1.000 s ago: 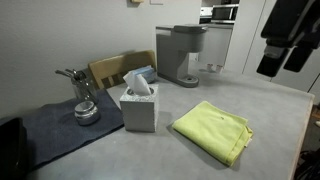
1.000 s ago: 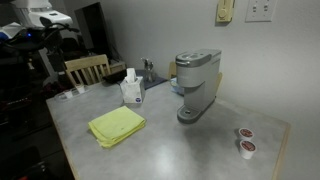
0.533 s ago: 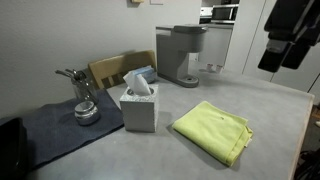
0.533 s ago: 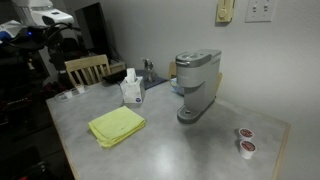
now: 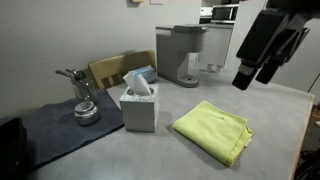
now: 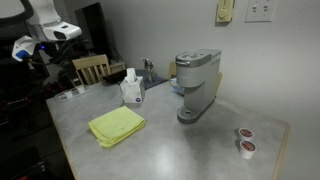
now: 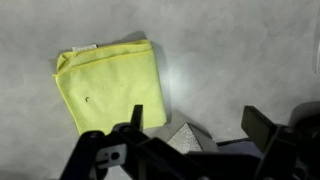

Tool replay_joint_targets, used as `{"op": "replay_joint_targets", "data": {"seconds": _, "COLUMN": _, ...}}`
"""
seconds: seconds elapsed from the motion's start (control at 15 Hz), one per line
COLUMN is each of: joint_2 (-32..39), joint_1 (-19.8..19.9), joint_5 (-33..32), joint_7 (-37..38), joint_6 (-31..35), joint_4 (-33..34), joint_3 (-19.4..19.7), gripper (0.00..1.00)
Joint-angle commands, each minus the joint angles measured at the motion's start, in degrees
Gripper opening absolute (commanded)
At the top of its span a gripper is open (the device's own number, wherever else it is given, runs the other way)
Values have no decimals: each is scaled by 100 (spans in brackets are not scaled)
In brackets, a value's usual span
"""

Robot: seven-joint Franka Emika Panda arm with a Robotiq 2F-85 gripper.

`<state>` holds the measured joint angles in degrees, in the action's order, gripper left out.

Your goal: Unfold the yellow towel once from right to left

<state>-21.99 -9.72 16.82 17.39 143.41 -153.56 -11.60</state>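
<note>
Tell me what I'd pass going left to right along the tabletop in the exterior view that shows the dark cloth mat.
metal utensil holder → tissue box → yellow towel. The coffee machine at the back overlaps both the box and the towel sideways, so it is left out of the order.

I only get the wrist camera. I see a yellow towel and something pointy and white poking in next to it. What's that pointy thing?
Observer: It's the corner of a tissue box. The box stands beside the towel with a gap between them.
Operator: Is anything else behind the box?
Observer: Yes, a coffee machine stands farther back.
Operator: Is my gripper touching the towel?
Observer: No. In an exterior view the gripper hangs high up, touching nothing.
</note>
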Motion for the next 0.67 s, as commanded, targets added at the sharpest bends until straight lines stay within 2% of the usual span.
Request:
{"op": "replay_joint_targets", "data": {"seconds": 0.0, "joint_2": 660, "joint_1": -117, "joint_5": -7, "joint_7": -482, "joint_6": 1108, "joint_4": -243, "joint_3": 53, "gripper": 100}}
{"op": "replay_joint_targets", "data": {"seconds": 0.13, "joint_2": 968, "joint_1": -169, "joint_5": 61, "joint_7": -648, "joint_6": 1558, "joint_4": -351, "joint_3": 121, "gripper": 100}}
{"op": "replay_joint_targets", "data": {"seconds": 0.2, "joint_2": 653, "joint_1": -138, "joint_5": -35, "joint_7": -405, "joint_6": 1144, "joint_4": -272, "joint_3": 73, "gripper": 100}}
{"op": "replay_joint_targets", "data": {"seconds": 0.33, "joint_2": 897, "joint_1": -143, "joint_5": -33, "joint_7": -456, "joint_6": 1404, "joint_4": -320, "joint_3": 89, "gripper": 100}}
{"op": "replay_joint_targets", "data": {"seconds": 0.6, "joint_2": 943, "joint_1": -148, "joint_5": -31, "joint_7": -468, "joint_6": 1426, "joint_4": -317, "joint_3": 95, "gripper": 100}}
